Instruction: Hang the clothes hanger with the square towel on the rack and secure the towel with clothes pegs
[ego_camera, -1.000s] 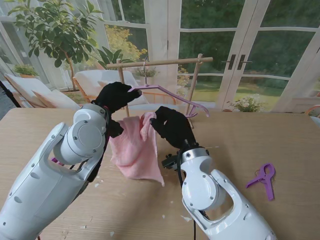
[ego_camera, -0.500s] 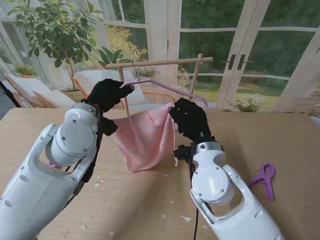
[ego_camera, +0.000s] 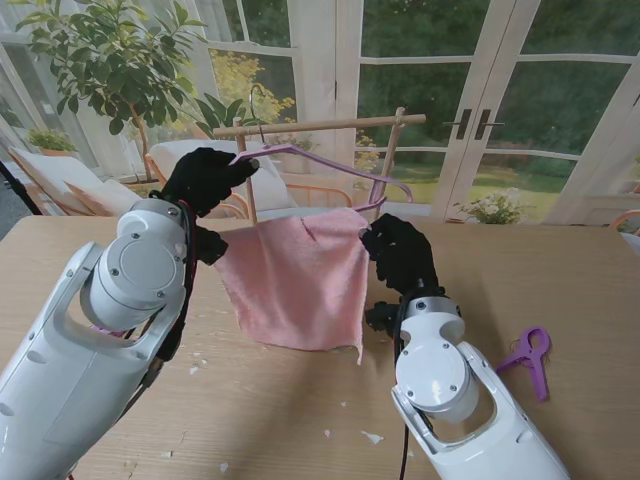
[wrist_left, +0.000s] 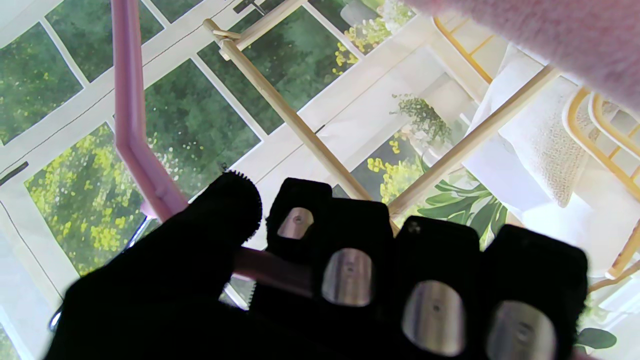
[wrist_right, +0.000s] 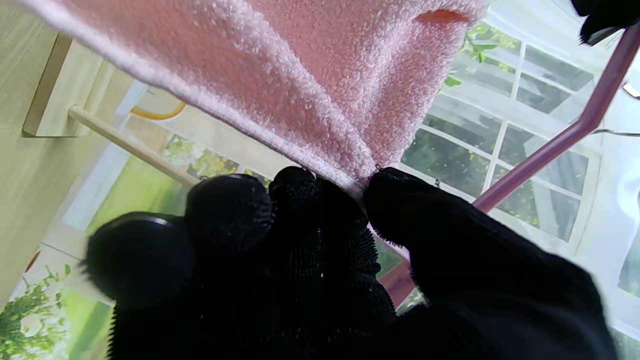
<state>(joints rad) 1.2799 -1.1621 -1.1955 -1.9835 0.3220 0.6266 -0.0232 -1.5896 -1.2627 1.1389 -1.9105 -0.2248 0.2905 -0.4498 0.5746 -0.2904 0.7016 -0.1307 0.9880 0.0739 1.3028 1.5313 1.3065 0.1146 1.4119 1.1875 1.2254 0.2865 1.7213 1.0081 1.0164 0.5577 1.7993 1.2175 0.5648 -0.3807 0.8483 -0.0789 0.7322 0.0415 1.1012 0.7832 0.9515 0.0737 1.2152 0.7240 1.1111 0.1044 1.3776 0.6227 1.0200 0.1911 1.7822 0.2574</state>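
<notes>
Nearest to me, the black-gloved right hand (ego_camera: 402, 255) has its fingers closed, pinching the right upper corner of the pink square terry towel (ego_camera: 295, 278); the right wrist view shows thumb and fingertips (wrist_right: 320, 200) nipping the towel's hem (wrist_right: 280, 100). The towel hangs spread between the two hands, its lower edge just over the light wooden table (ego_camera: 560, 270). To the right, a purple plastic clothes peg (ego_camera: 529, 357) lies on the table, well apart from both hands. Farther off, the black-gloved left hand (ego_camera: 203, 178) is closed around the left end of the thin purple plastic clothes hanger (ego_camera: 320, 160); the left wrist view shows fingers (wrist_left: 350, 250) curled over its bar (wrist_left: 132, 125). The hanger is held up just in front of the wooden rod rack (ego_camera: 320, 125), with its hook near the bar; whether it rests on the bar I cannot tell.
</notes>
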